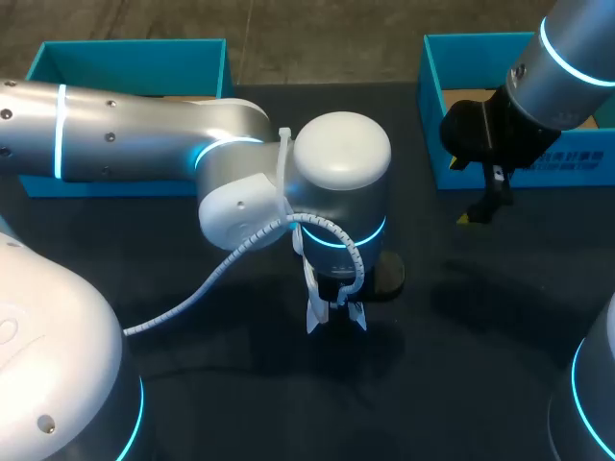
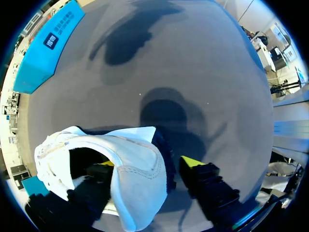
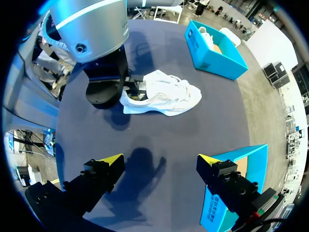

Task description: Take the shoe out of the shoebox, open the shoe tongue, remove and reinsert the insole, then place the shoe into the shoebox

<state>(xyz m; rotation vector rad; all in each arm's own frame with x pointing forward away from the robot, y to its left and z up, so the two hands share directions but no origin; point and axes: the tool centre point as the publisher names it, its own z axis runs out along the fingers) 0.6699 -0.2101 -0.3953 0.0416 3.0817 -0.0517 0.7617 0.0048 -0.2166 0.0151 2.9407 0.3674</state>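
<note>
Bearing white print: blue shoebox (image 2: 41,60)

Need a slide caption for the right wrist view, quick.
Right end effector open over the table; ahead, left end effector at the opening of the white shoe.

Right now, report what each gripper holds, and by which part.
The left gripper sits astride the shoe at its heel rim, but whether it actually clamps it cannot be told. The right gripper holds nothing.

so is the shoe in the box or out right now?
Out. The shoe lies on the table, apart from the shoebox beyond it and the shoebox beside the right pincer.
</note>
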